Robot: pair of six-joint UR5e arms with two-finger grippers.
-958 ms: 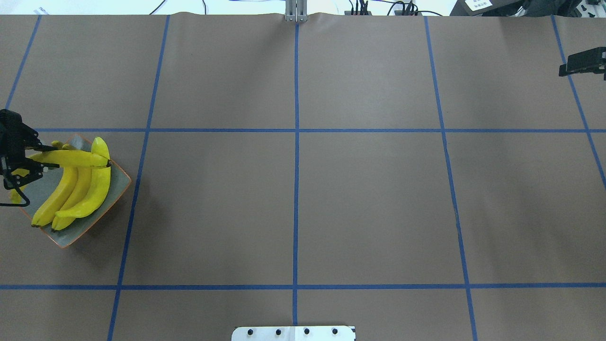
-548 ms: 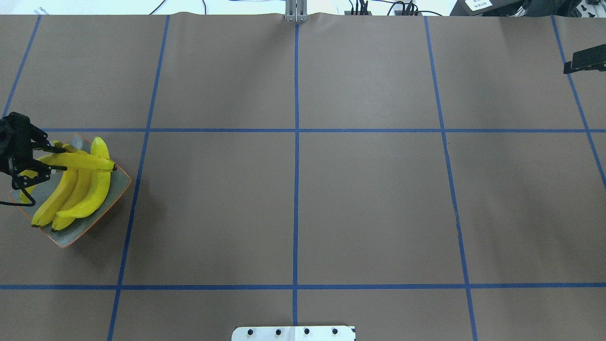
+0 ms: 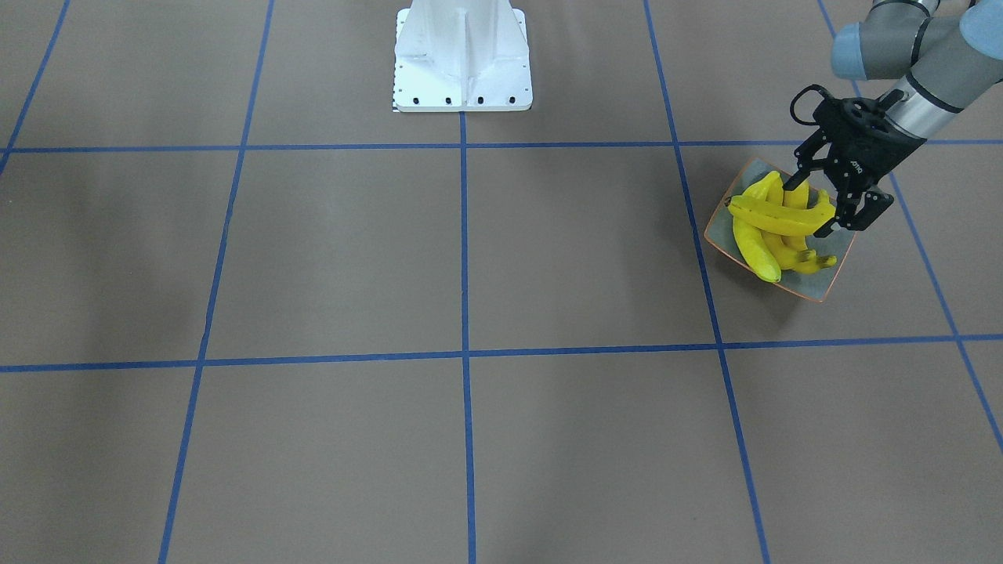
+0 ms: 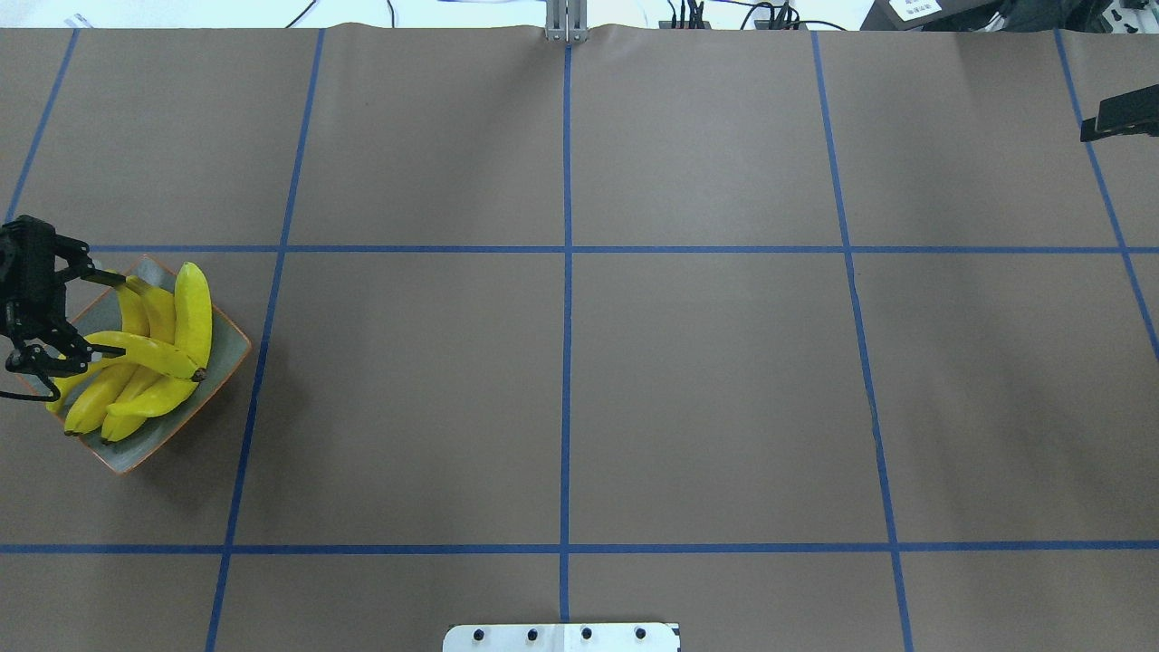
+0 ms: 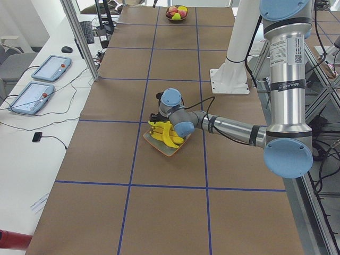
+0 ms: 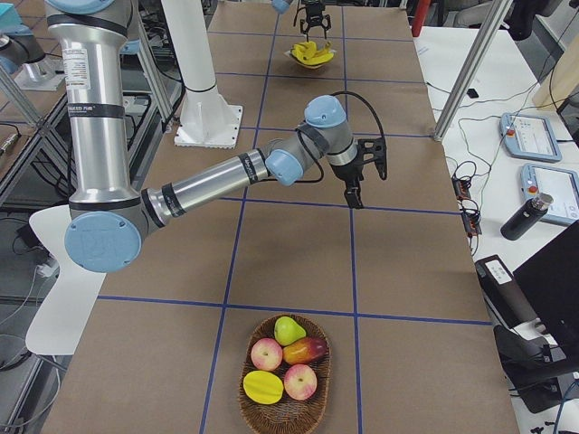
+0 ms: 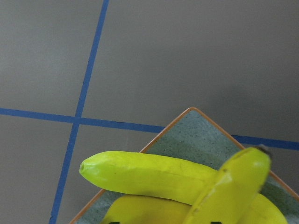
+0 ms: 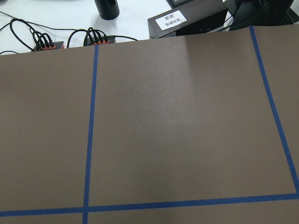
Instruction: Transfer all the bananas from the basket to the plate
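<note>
The plate [image 4: 228, 351], grey-blue inside with an orange rim, sits at the table's left edge. Three bananas [image 4: 186, 317] lie side by side in it. One more banana [image 4: 149, 355] rests across them, its dark tip toward the table's middle. My left gripper [image 4: 95, 321] hovers open over the plate's left side, fingers spread wide to either side of this banana's end [image 3: 783, 216]. My right gripper [image 4: 1118, 116] hangs open and empty at the far right. The basket [image 6: 285, 411] shows only in the side views, near the table's right end.
The wicker basket holds apples [image 6: 266, 354], a pear and a yellow fruit. The robot's white base [image 3: 462, 59] stands at the middle of the near edge. Blue tape lines [image 4: 567, 299] divide the brown table cover. Cables and boxes line the far edge.
My left gripper has opened. The banana it held level above the plate has dropped onto the other three and now lies tilted across them. The right gripper has barely moved.
</note>
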